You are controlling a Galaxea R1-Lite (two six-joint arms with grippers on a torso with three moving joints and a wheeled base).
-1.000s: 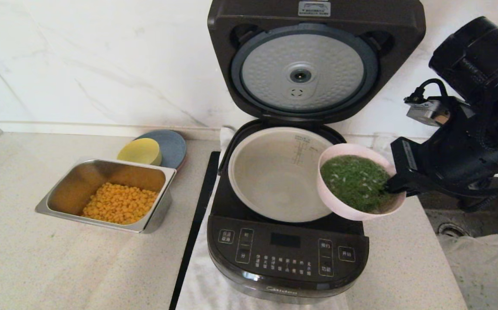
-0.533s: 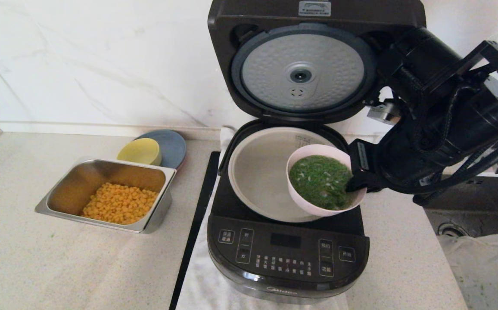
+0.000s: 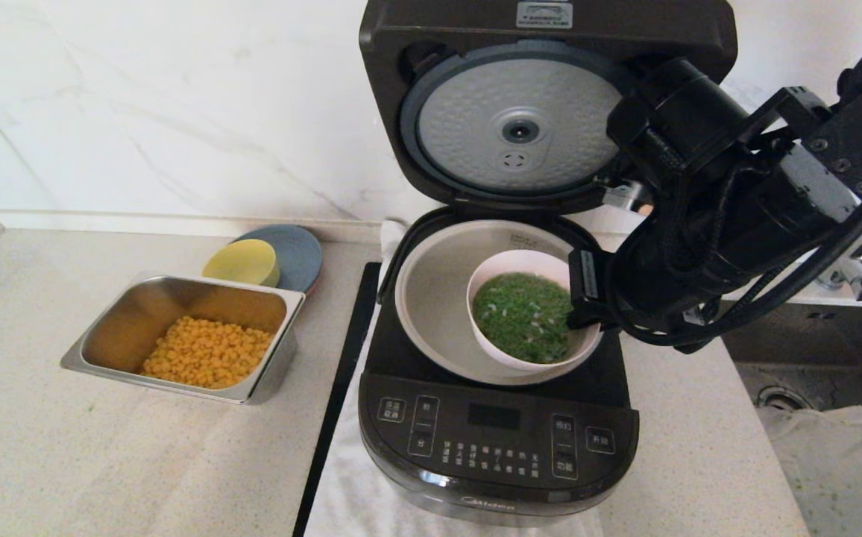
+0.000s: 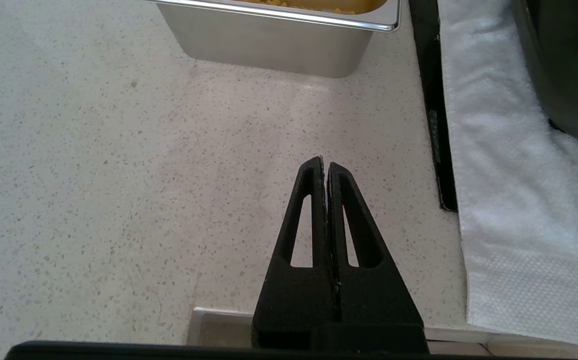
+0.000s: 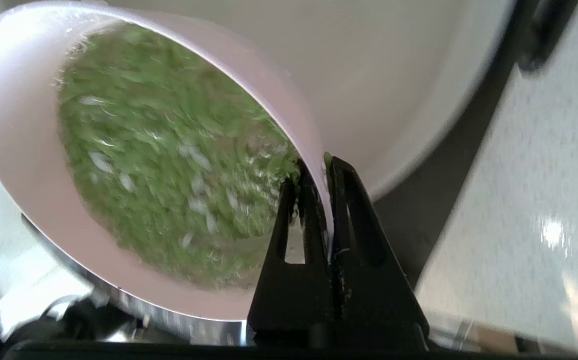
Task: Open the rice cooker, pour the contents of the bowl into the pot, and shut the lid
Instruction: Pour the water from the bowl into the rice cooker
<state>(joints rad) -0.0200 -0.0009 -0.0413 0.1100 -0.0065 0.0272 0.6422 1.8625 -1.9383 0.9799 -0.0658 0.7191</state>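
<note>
My left gripper [image 4: 323,167] hangs parked over bare speckled worktop [image 4: 119,175], its fingers pressed together on nothing; ahead of them stands the steel tray [image 4: 279,40] and off to one side a white towel [image 4: 509,175]

My right gripper [image 5: 321,167] has its fingers clamped on the rim of the bowl [image 5: 9,150] — one inside against the wall, one outside. The bowl reaches away from those fingertips, nearly level, and the chopped green herbs [image 5: 169,160] lie right up against the inner finger, all of them in the bowl

In the head view the bowl [image 3: 509,265] hangs over the right half of the pot [image 3: 431,298], which sits in the rice cooker [image 3: 498,440]. The cooker's button panel lies nearer me than my right fingers, the pot's bare grey floor beyond the bowl's far edge

Behind my right fingers the lid [image 3: 476,127] stands upright — its dimpled silver underside faces me, my right arm crossing its corner

Well away on the far side of the cooker from my right fingers, the tray holds corn kernels [image 3: 207,362], and past it a yellow bowl [image 3: 241,262] rests on a blue plate [image 3: 300,253]
</note>
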